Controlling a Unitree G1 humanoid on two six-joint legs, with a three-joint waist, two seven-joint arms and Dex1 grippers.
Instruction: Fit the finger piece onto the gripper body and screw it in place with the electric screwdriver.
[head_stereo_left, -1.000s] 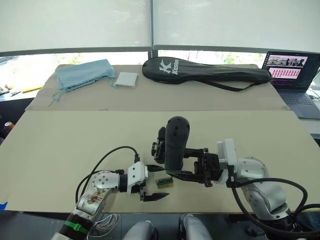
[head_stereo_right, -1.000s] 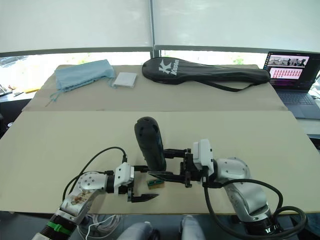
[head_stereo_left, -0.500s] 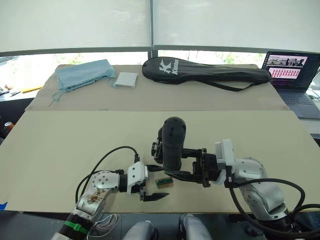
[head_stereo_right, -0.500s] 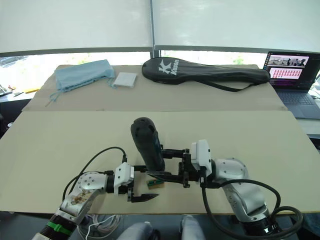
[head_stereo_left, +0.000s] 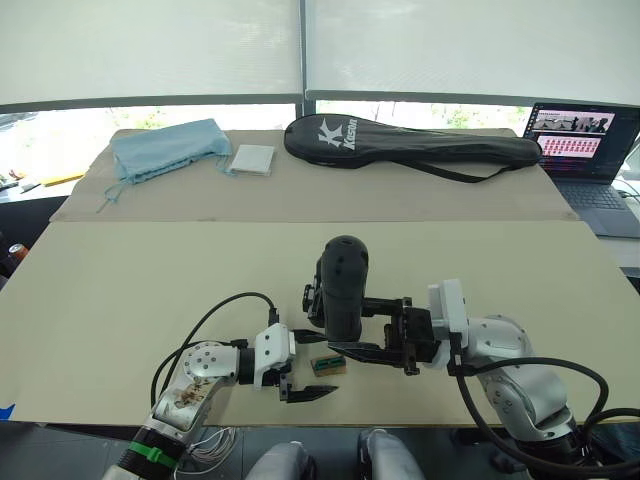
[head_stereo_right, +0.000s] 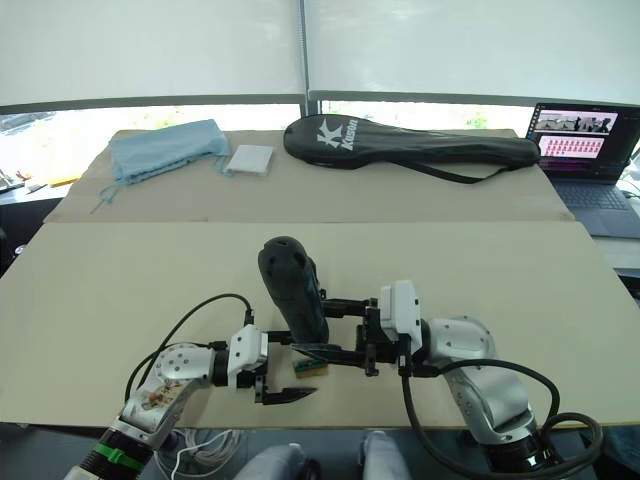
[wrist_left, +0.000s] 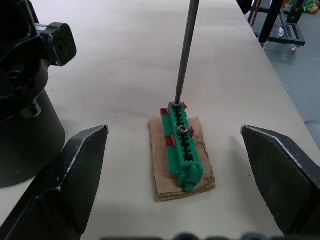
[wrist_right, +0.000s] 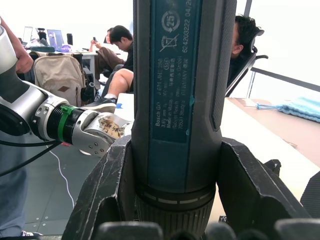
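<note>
My right gripper (head_stereo_left: 346, 326) is shut on the electric screwdriver (head_stereo_left: 343, 285), a thick dark cylinder held nearly upright with its rounded end up. Its thin metal bit (wrist_left: 186, 47) points down and its tip rests on one end of a small green-and-brown block (wrist_left: 182, 150). My left gripper (wrist_left: 174, 131) stands open on the table, its fingers (wrist_left: 65, 185) either side of that block without touching it. The gripper body (wrist_left: 22, 95), black with a round base, stands just behind the block and is partly hidden by the screwdriver in the eye views. The finger piece is out of view.
A long black racket bag (head_stereo_left: 410, 143), a blue cloth (head_stereo_left: 165, 145) and a white packet (head_stereo_left: 250, 159) lie at the table's far side. A laptop (head_stereo_left: 585, 140) stands at the far right. Seated people (wrist_right: 117, 55) show beyond the table in the right wrist view.
The right gripper has shifted slightly left with the screwdriver, whose top now leans a bit further left. The left gripper and the block have stayed put.
</note>
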